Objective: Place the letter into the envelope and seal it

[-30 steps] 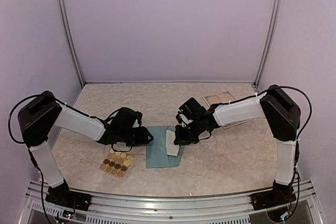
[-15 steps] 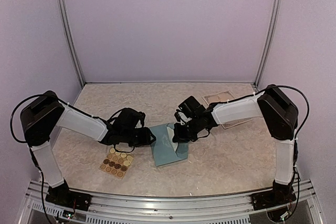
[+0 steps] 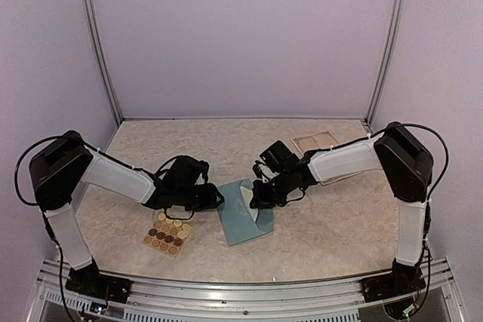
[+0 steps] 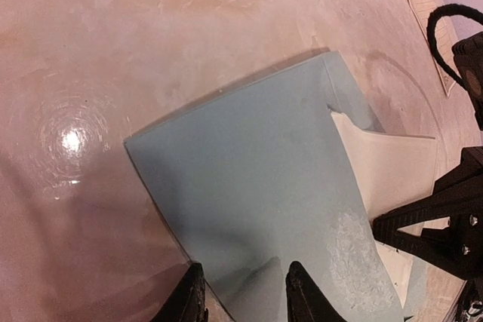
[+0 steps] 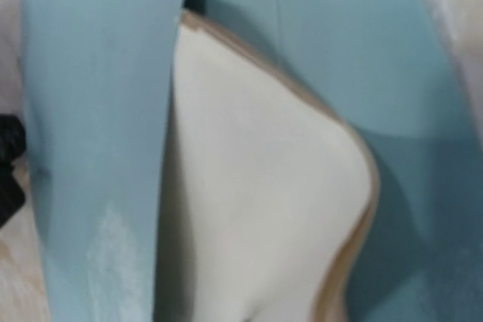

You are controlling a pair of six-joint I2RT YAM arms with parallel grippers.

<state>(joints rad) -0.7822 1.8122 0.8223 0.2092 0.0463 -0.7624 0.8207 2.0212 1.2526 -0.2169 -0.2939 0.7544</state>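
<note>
at the centre of the desk (image 3: 332, 224) lies the teal envelope (image 3: 240, 220), the cream letter (image 5: 256, 186) partly inside it. right fingers (image 4: 411, 228) clench the letter. left fingers (image 4: 300, 292) straddle the envelope's near edge; i cannot tell whether they grip.

The top view hangs above and behind the arm bases, facing the back wall (image 3: 241, 35), far enough off to take in the whole bench (image 3: 324, 231), the left arm (image 3: 113, 176) and the right arm (image 3: 341, 162). The left wrist camera rides low and close. It looks forward past the left tool (image 4: 241, 303) across the envelope (image 4: 256, 186) toward the right tool (image 4: 392, 230) (a black shape at the frame's right edge). The right wrist camera sits so near the envelope and the cream letter (image 5: 256, 186) that both blur. All three views share envelope and letter.
</note>
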